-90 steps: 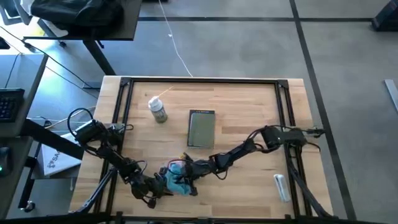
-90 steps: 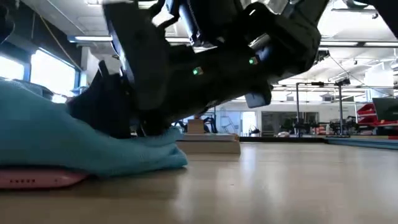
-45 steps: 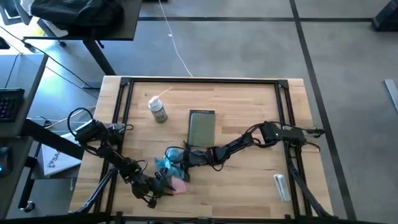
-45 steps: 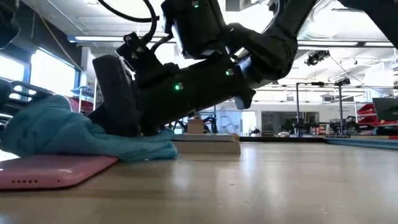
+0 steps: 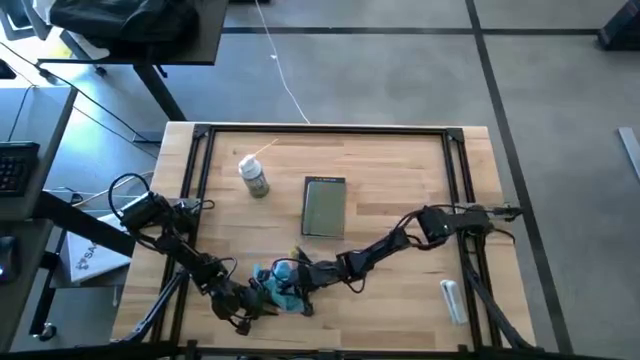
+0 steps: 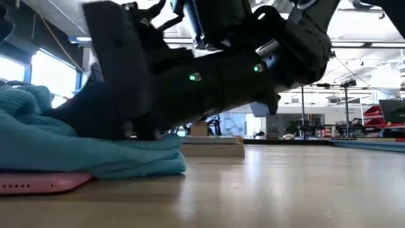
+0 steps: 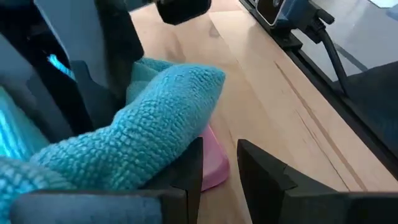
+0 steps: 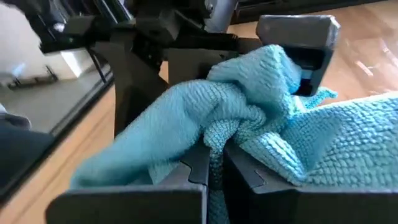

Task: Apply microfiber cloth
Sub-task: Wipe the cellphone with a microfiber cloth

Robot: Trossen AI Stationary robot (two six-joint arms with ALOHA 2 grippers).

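The turquoise microfiber cloth point(image 5: 279, 287) lies bunched on the pink phone point(image 6: 38, 182) near the table's front edge, left of the middle. My right gripper point(image 8: 215, 167) reaches in from the right and is shut on the cloth. My left gripper point(image 7: 219, 169) stands open at the cloth's left side. A corner of the phone point(image 7: 214, 167) lies between its fingers, and bare wood shows beside that corner. I cannot tell whether either finger touches the phone. The cloth point(image 7: 155, 130) drapes over one left finger. My right gripper pinches a bunched fold of the cloth point(image 8: 219, 138) between its two fingers, several layers thick. The fingers come low and slanting from the table's right side. The rest of the cloth point(image 6: 107, 155) lies slack on the phone and the table.
A grey-green tablet point(image 5: 324, 206) lies flat at the table's middle, beyond the cloth. A small white-capped spray bottle point(image 5: 254, 177) stands at the far left. A white object point(image 5: 452, 300) lies near the right front corner. Black rails point(image 5: 200, 180) frame the table.
My right gripper, shut on the cloth, first went toward the far edge and dragged the cloth off the near part of the phone. It then came back toward the near edge, and the cloth covers the phone again. The phone stayed in place.
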